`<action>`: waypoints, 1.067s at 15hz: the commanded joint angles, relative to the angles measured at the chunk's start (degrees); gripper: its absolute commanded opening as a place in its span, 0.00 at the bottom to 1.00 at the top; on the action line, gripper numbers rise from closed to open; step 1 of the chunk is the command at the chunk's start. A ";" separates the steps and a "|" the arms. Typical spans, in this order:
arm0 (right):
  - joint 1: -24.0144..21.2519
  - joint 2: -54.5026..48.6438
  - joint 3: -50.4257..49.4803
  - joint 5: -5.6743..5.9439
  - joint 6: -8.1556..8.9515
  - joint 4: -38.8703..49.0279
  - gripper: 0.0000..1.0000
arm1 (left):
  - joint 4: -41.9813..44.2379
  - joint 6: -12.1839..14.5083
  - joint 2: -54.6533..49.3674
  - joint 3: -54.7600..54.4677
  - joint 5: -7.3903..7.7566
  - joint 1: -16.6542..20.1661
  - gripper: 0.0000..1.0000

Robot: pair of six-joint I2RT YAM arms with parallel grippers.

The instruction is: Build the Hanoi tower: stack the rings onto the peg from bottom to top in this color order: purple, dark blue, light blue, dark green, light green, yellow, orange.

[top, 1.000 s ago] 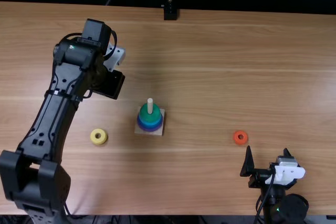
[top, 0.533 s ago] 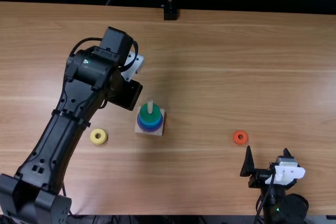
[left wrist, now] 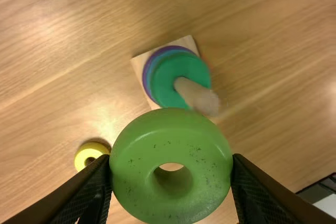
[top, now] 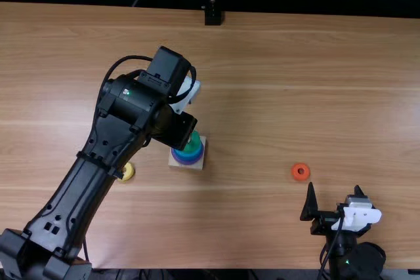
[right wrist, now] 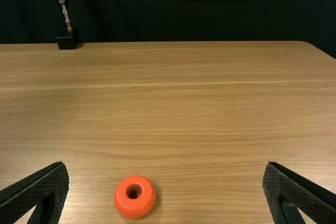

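No text, label, brand, number or sign can be read.
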 commanded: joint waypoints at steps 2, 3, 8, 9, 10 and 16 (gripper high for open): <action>-0.47 -0.73 -3.92 0.40 0.16 -4.14 1.00 | -0.07 -0.84 -1.71 3.10 0.20 -0.79 0.00; -0.47 -0.73 -3.92 0.40 0.16 -4.14 1.00 | 0.46 -0.84 -1.62 3.19 0.20 -0.79 0.00; -0.47 -0.73 -3.92 0.40 0.16 -4.14 1.00 | 0.67 -0.94 1.10 6.35 0.20 -0.97 0.00; -0.47 -0.73 -3.83 0.40 0.16 -4.14 1.00 | 0.78 -0.94 1.54 6.79 0.20 -1.06 0.00; -0.47 -0.73 -3.83 0.40 0.16 -4.14 1.00 | 0.78 -1.05 2.16 7.14 0.20 -1.06 0.00; -0.47 -0.73 -3.92 0.40 0.16 -4.14 1.00 | 0.99 -2.31 4.80 8.55 0.20 -2.20 0.00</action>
